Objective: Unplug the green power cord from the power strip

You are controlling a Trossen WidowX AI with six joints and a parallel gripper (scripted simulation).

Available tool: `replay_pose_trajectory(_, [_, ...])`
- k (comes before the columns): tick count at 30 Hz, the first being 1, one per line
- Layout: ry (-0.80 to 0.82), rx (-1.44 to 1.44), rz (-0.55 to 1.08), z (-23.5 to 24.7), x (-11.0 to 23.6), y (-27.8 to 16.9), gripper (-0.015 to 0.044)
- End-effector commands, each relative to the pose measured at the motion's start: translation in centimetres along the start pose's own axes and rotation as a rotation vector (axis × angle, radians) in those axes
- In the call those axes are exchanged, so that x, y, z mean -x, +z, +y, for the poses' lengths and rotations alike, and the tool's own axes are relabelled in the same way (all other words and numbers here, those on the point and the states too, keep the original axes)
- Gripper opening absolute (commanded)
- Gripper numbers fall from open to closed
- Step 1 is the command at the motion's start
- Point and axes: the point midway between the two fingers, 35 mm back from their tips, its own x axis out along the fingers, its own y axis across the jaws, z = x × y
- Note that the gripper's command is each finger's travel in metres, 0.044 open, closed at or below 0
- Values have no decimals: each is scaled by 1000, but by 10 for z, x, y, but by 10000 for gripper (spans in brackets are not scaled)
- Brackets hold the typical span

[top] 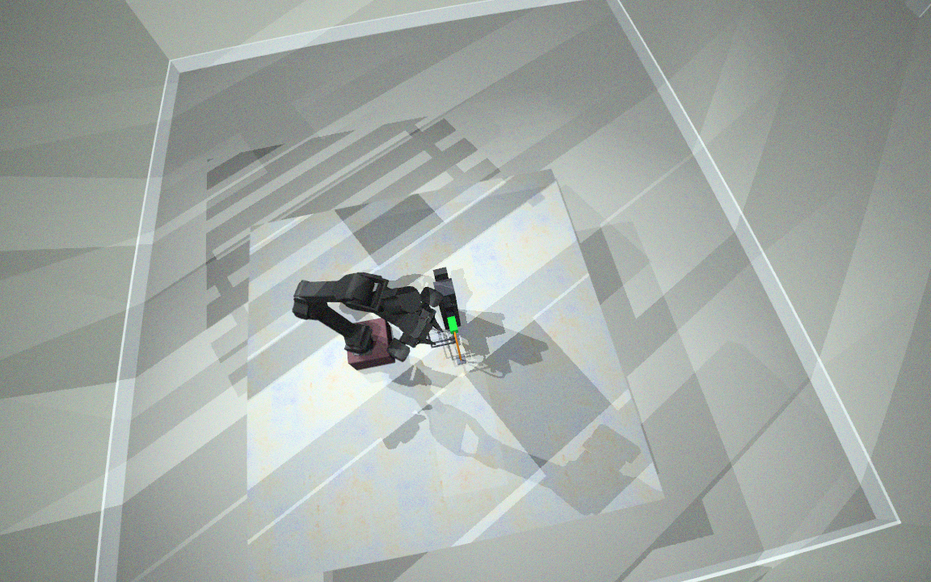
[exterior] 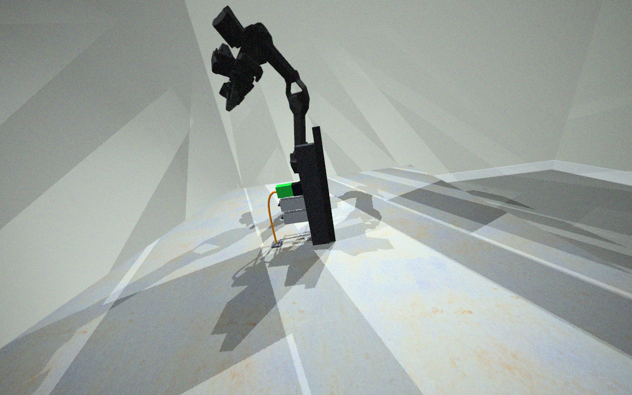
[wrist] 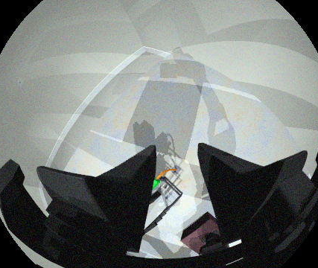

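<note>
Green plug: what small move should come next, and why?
Probably lower the gripper toward the green plug. The plug sits seated in the upright power strip, and the fingers hang high above it, partly closed on nothing, so they may need to widen first.

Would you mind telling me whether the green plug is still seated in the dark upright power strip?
Still plugged in. The green plug butts against the dark upright power strip, and the gripper is high above, holding nothing.

top view far overhead, exterior low beside the floor, wrist fisheye downward; all 3 sharing the green plug (top: 451,322)
</note>
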Motion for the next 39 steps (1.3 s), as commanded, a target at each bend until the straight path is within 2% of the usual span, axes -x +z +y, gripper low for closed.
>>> replay_pose_trajectory(1, [-51, -209, 204, 15, -65, -26, 160])
replay_pose_trajectory(8, [-213, -476, 426, 30, -134, -77, 160])
replay_pose_trajectory(14, [-415, -675, 559, 35, -179, -130, 160])
replay_pose_trajectory(39, [-430, -688, 567, 43, -178, -141, 160])
